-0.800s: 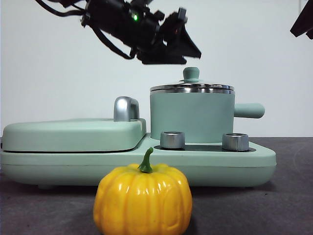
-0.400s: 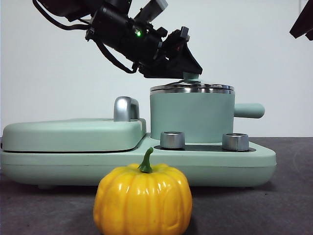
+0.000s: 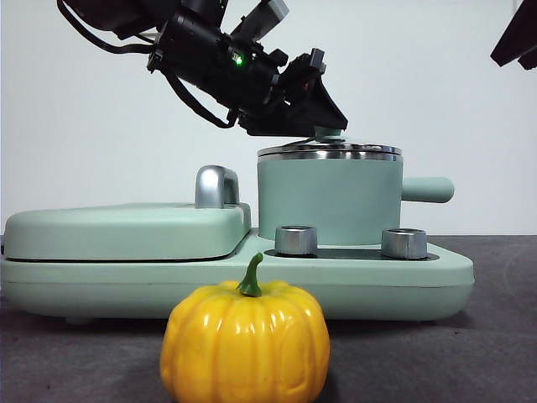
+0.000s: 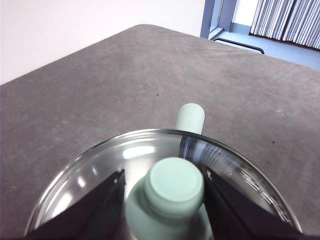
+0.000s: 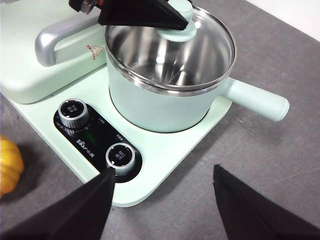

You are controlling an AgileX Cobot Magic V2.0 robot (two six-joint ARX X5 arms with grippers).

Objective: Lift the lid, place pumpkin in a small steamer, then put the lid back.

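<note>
Flat mint-green griddle cover [image 3: 126, 231] with a curved silver handle [image 3: 216, 185]: lies closed on the left half of the wide mint-green appliance base [image 3: 436, 281]. The right wrist view cuts off its far end.

Glossy yellow-orange ribbed pumpkin [image 3: 244, 340] with a short green stem: stands on the dark grey table [image 3: 503, 353] just in front of the base, apart from it. Its underside is cut off by the front view's lower edge; the right wrist view catches only a sliver of it at the frame's side [image 5: 9, 165].

Left gripper [image 4: 165, 192]: reaches down onto the pot top from the left. Its black jaws stand open on either side of the mint-green knob [image 4: 175, 184], and whether they touch it cannot be told. In the front view the gripper [image 3: 315, 107] hides most of that knob.

Round clear glass lid with steel rim [image 5: 172, 47]: seated on the small cylindrical mint-green steamer [image 3: 329, 200], which stands on the right half of the base behind two silver dials [image 5: 97, 134]. Its stubby side handle [image 3: 428, 190] points right. The steel interior shows through the glass.

Right gripper [image 5: 162, 200]: jaws spread wide, held high over the table near the base's front right corner; a black tip at the front view's top right corner [image 3: 516, 38].
</note>
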